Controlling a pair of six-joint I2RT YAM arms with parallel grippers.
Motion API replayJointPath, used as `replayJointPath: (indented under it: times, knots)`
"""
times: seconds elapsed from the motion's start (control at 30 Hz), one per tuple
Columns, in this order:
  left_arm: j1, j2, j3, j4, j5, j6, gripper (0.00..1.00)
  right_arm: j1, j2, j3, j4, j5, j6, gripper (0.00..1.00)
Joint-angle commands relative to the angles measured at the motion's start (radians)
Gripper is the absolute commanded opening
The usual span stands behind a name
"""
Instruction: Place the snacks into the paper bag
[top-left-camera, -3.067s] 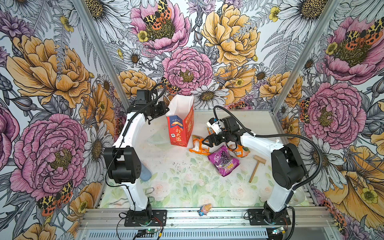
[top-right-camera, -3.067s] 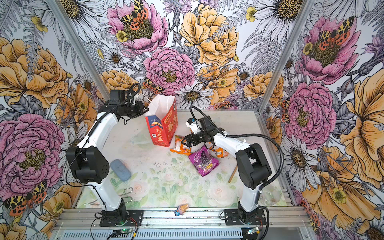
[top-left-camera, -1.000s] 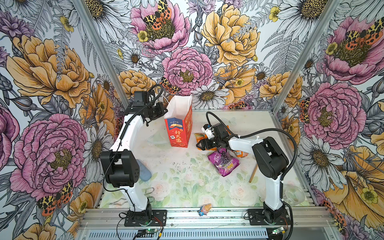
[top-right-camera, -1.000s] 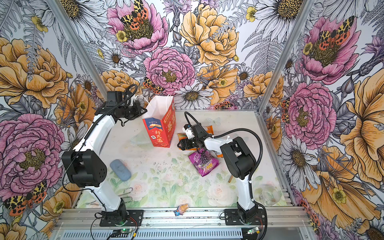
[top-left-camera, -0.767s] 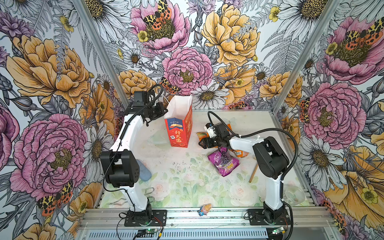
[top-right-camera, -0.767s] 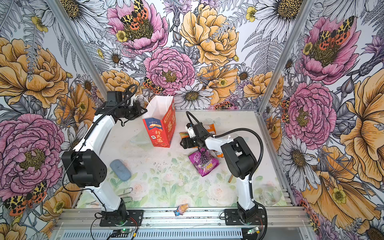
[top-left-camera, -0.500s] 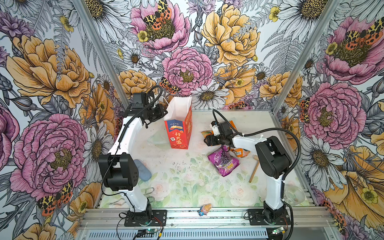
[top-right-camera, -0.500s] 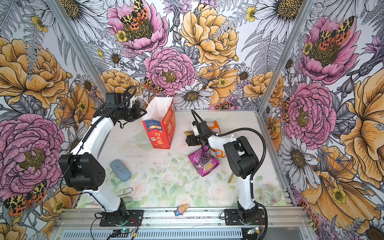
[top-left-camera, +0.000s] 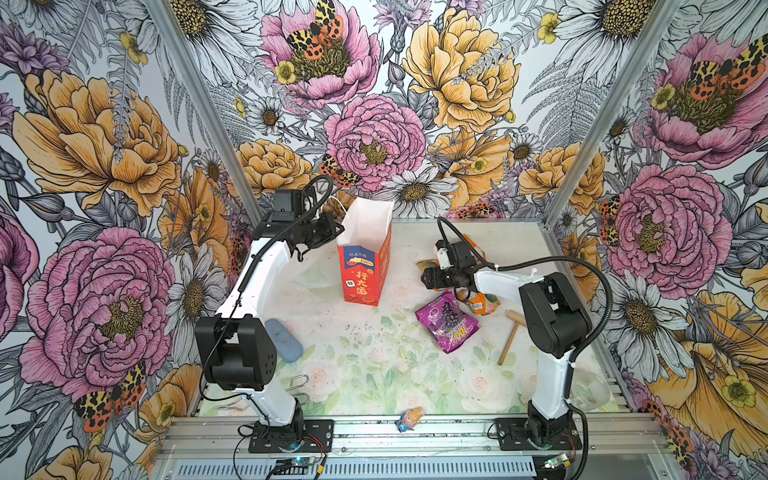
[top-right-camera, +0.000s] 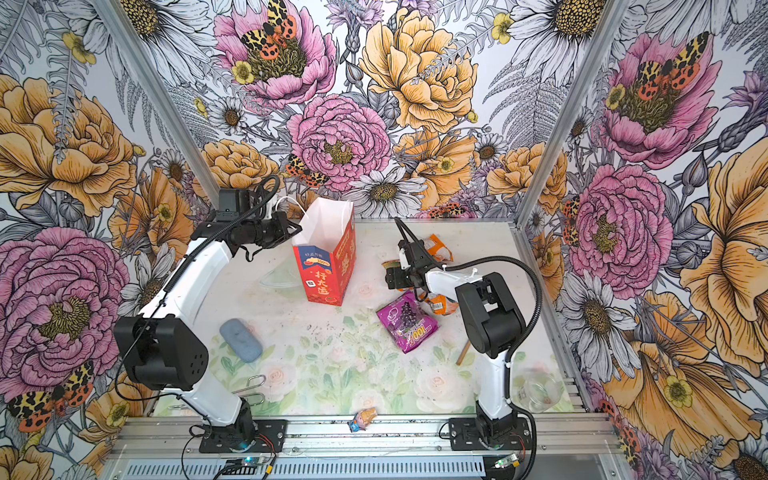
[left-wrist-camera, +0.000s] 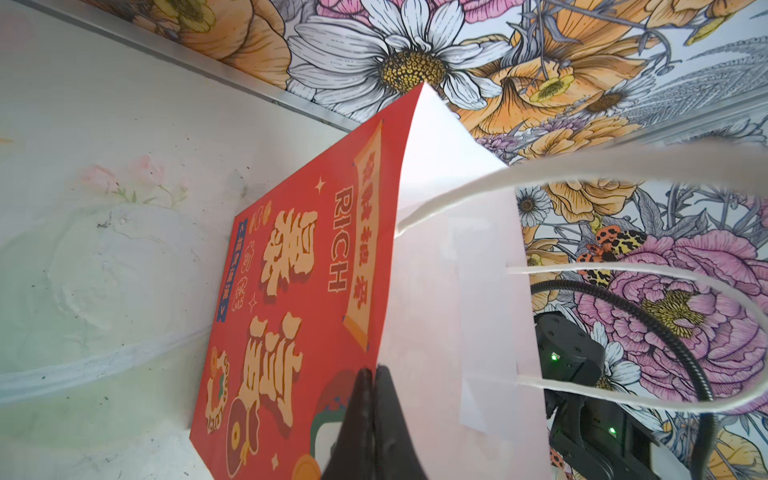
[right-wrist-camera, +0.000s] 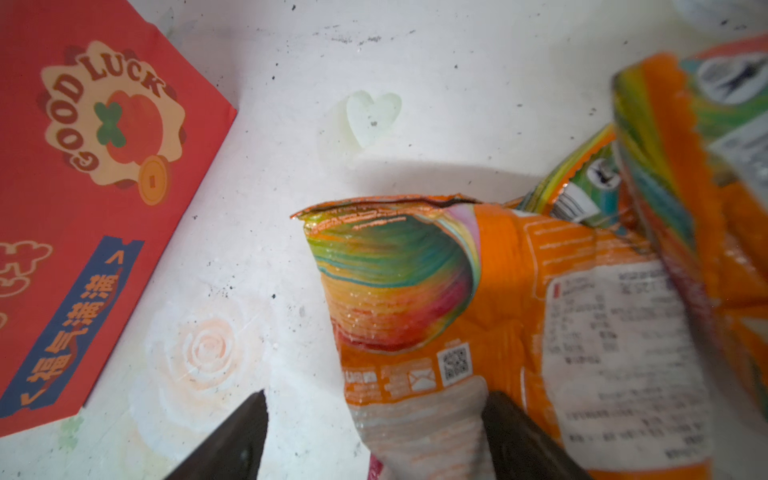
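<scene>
The red paper bag (top-left-camera: 365, 270) (top-right-camera: 324, 272) stands upright with its mouth open. My left gripper (top-left-camera: 334, 230) (left-wrist-camera: 373, 374) is shut on the bag's (left-wrist-camera: 291, 291) upper rim. My right gripper (top-left-camera: 426, 278) (top-right-camera: 388, 279) (right-wrist-camera: 374, 399) is open, low over an orange packet (right-wrist-camera: 415, 311). That packet's sealed end lies between the fingers, against one and clear of the other. Two more orange packets (top-left-camera: 473, 249) (top-left-camera: 482, 301) lie beside my right wrist. The purple grape packet (top-left-camera: 446, 322) (top-right-camera: 407, 322) lies flat nearer the front.
A wooden mallet (top-left-camera: 511, 336) lies right of the purple packet. A grey-blue pad (top-left-camera: 284, 345) and wire clips (top-left-camera: 299, 380) sit by the left arm. A small wrapped candy (top-left-camera: 409, 417) rests on the front rail, with a clear cup (top-left-camera: 590, 390) at the front right.
My right gripper has drawn back to the right, away from the bag, and stays open. The left gripper still holds the bag's rim; the bag has barely shifted.
</scene>
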Motion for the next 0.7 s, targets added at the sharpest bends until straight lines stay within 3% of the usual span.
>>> replayJointPath:
  times: [0.0, 0.27, 0.67]
  knots:
    - [-0.019, -0.029, -0.056, 0.095, 0.048, -0.073, 0.00, -0.012, -0.044, -0.027, -0.076, 0.000, -0.027, 0.84]
    - [-0.044, -0.054, -0.083, 0.098, 0.004, -0.092, 0.00, -0.018, -0.169, -0.040, -0.116, -0.088, -0.099, 0.87]
    - [-0.071, -0.078, -0.094, 0.099, -0.046, -0.122, 0.00, -0.019, -0.331, -0.036, -0.325, -0.173, -0.182, 0.95]
